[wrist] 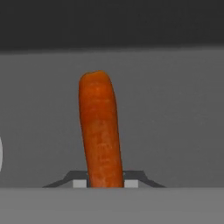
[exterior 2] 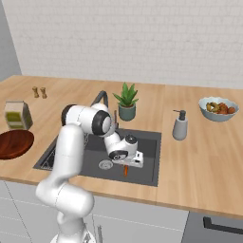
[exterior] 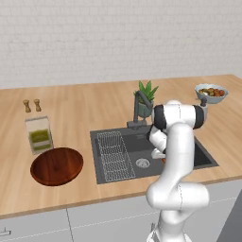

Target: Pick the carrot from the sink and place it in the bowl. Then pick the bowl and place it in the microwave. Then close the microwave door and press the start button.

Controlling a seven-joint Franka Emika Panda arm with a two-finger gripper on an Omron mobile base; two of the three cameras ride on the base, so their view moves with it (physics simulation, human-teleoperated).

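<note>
Claw (wrist: 105, 183) fingers flank a stubby, blunt-topped orange carrot (wrist: 100, 131).

Wooden counter (exterior: 94, 106) with a sink (exterior: 203, 158) set in it

On the counter: bowl (exterior: 56, 166) at the left, a box (exterior: 38, 135) just behind it, two shakers (exterior: 31, 105) farther back, a plant (exterior 2: 126, 101) behind the sink, a soap bottle (exterior 2: 180, 126) to its right, and a fruit bowl (exterior 2: 218, 108) far right.
</note>
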